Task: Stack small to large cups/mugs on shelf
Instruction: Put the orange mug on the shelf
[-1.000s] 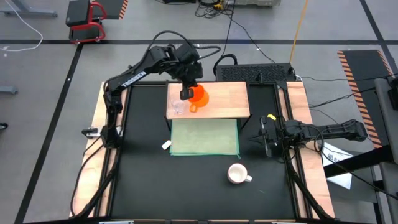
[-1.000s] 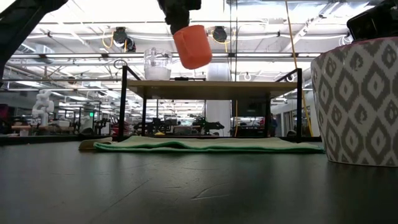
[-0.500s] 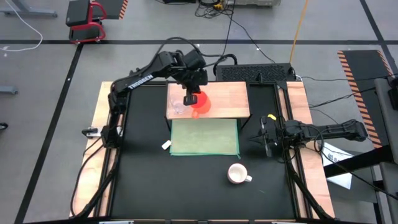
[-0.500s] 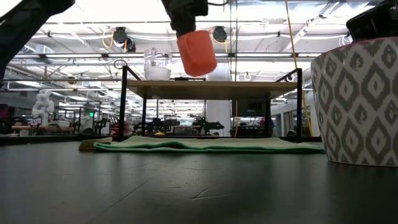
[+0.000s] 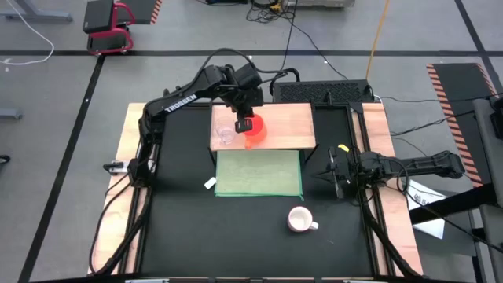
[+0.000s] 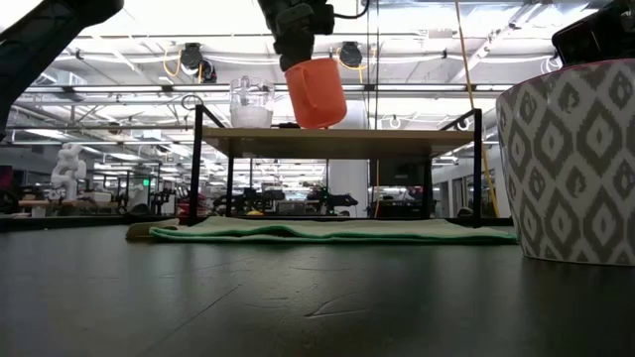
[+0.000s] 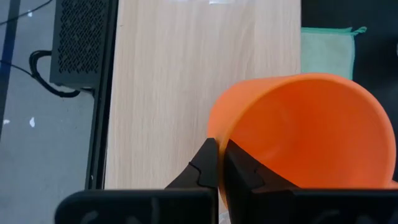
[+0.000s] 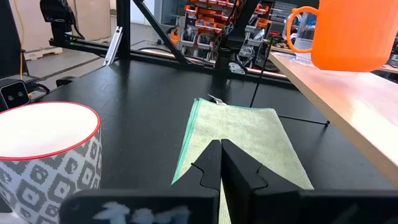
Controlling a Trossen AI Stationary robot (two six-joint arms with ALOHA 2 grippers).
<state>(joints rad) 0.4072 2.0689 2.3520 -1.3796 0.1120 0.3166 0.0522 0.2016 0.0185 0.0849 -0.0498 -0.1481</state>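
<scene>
My left gripper (image 5: 244, 119) is shut on the orange mug (image 5: 252, 130), which is over the pale-wood shelf (image 5: 289, 126), right of the clear cup (image 5: 225, 135) that stands on the shelf's left part. In the low view the mug (image 6: 316, 92) has its base at about the height of the shelf top (image 6: 397, 132); whether it touches, I cannot tell. The white patterned mug (image 5: 299, 219) stands on the black table near the front. My right gripper (image 5: 336, 174) is shut and empty, right of the green mat. My left gripper holds the orange mug by its rim wall (image 7: 213, 132), one finger inside (image 7: 244, 173) and one outside (image 7: 205, 167). The fingers come from above, pointing down. The mug hangs mouth up, slightly tilted, just over the shelf top.
The green mat (image 5: 258, 173) lies on the table just in front of the shelf. The shelf's right half is bare wood. A black box (image 5: 322, 92) with cables sits behind the shelf. The white mug looms close in the low view (image 6: 571, 164).
My left gripper has gone down toward the shelf top with the orange mug, and a little toward the table's right edge. The mug has come from clearly tilted to nearly upright, and its base is now about level with the shelf top.
</scene>
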